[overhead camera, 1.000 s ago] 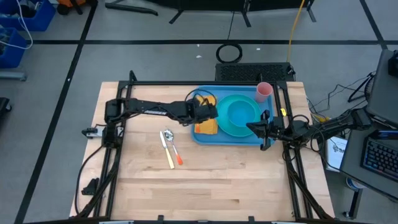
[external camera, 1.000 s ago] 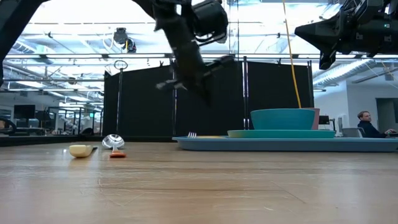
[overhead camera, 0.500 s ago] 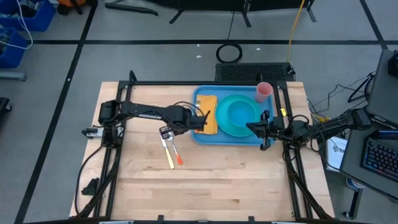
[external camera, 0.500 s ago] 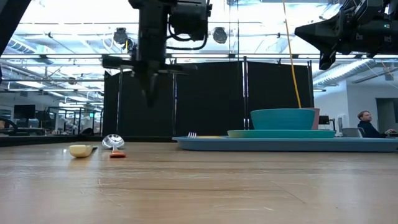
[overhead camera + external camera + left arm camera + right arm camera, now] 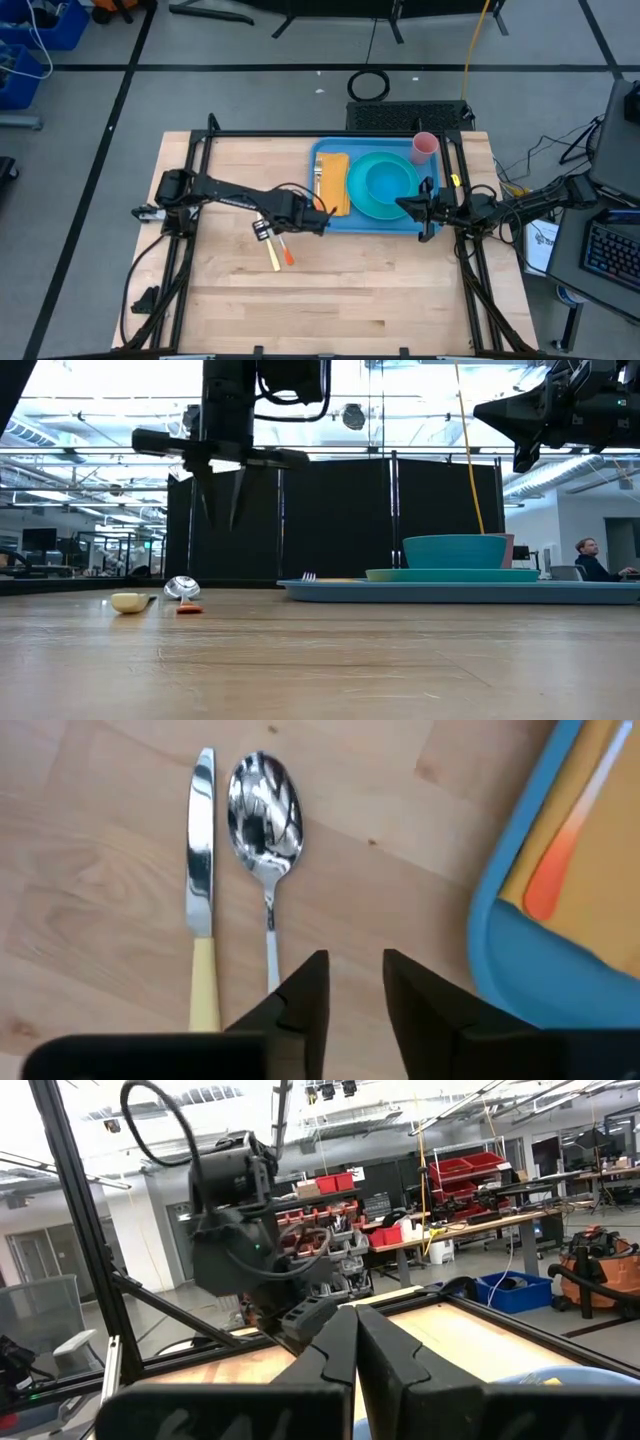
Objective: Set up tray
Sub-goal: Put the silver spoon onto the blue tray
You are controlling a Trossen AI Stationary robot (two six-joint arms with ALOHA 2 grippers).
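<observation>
The blue tray [image 5: 325, 222] lies at the table's far right. It holds a yellow napkin [image 5: 334, 184] with a fork [image 5: 319, 178], a turquoise plate [image 5: 383, 186] and a bowl [image 5: 455, 550]. A knife [image 5: 202, 870] and a spoon [image 5: 264, 812] lie side by side on the wood left of the tray. My left gripper [image 5: 354, 982] hangs open above the wood, fingers pointing down, between the spoon's handle and the tray's corner [image 5: 505, 935], and is empty. My right gripper [image 5: 424, 208] waits, shut, high over the tray's right rim.
A pink cup [image 5: 424, 147] stands at the tray's far right corner. Black frame rails [image 5: 190, 200] run along the table's left, far and right sides. Bare wood [image 5: 330, 300] fills the near half of the table. A person [image 5: 592, 560] sits in the room beyond.
My left gripper left the napkin on the tray and swung toward the table's left and near edge, ending above the wood beside the spoon and knife. It turned from tilted to pointing straight down, and its fingers opened. The napkin now lies flat on the tray.
</observation>
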